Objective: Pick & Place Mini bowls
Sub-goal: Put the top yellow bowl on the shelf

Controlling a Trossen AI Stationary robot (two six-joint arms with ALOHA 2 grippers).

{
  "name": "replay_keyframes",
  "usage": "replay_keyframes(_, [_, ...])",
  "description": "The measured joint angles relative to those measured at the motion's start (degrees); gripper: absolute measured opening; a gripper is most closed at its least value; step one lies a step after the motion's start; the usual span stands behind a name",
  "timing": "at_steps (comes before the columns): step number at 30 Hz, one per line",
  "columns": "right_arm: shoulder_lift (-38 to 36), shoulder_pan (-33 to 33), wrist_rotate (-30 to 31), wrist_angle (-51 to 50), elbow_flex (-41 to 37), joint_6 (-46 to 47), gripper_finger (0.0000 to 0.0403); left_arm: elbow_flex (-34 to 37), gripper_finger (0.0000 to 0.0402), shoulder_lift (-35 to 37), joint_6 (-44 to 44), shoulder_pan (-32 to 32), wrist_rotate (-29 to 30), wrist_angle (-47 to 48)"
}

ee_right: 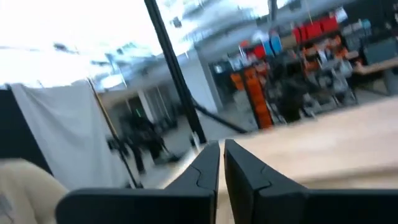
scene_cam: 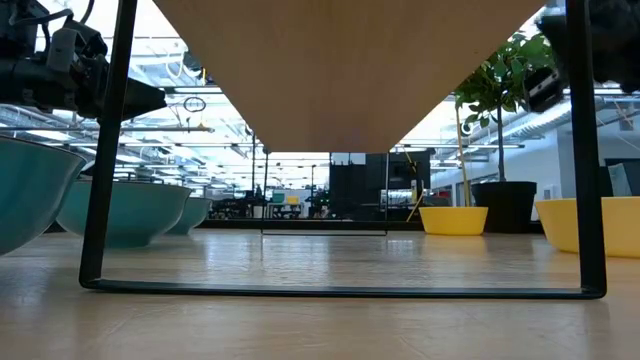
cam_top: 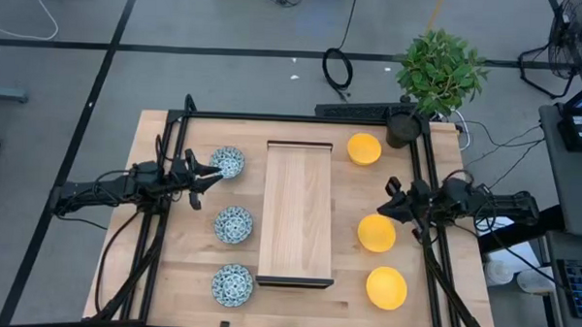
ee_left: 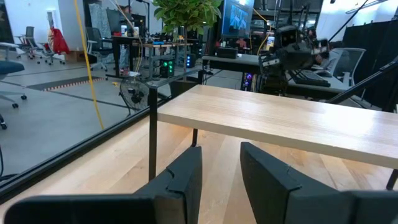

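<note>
On either side of the wooden tray (cam_top: 296,212), all six bowls sit on the tabletop; none is on the tray yet, so I'd call the task barely started, with all six placements left.

Left of the tray: three patterned bowls in a column, far one (cam_top: 227,162), middle one (cam_top: 234,225), near one (cam_top: 232,285). Right of the tray: three yellow bowls, far one (cam_top: 364,149), middle one (cam_top: 376,232), near one (cam_top: 387,287). None of them touches the tray.

Left gripper (cam_top: 213,175) is just left of the tray, right beside the far patterned bowl. Its fingers (ee_left: 273,180) are partly spread with nothing between them, no grip that I can see. Likely lining up for the first pick, but that's a guess.

Right gripper (cam_top: 387,208) is right of the tray, just beyond the middle yellow bowl, fingers pressed together and empty.

Materials:
- Tray: long rectangular slab, pale wood with straight grain, raised on thin dark metal legs; the low view looks under it.
- Table (cam_top: 180,286): light wood, smooth, slightly shiny.
- Patterned bowls: round, shallow, white with dense blue-green pattern inside, solid teal outside, glossy.
- Yellow bowls: same round shape, plain bright yellow, smooth finish.
- Potted plant (cam_top: 438,72): at the table corner beyond the tray, leafy, dark pot.
</note>
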State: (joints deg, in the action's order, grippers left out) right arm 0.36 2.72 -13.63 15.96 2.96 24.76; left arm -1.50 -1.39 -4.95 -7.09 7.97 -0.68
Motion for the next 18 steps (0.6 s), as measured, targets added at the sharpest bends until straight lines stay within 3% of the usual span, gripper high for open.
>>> replay_keyframes(9, [0.0, 0.0, 1.8, 3.5, 0.1, -4.4, 0.0015, 0.0, 0.0113, 0.0, 0.0, 0.0, 0.0, 0.0])
replay_keyframes(14, [3.3, -0.1, 14.8, -4.2, 4.6, -8.2, 0.0046, 0.0, 0.0113, 0.0, 0.0, 0.0, 0.0, 0.0])
replay_keyframes(18, [13.7, -0.5, 30.3, -9.3, 13.8, -11.7, 0.0117, 0.0, 0.0113, 0.0, 0.0, 0.0, 0.0, 0.0])
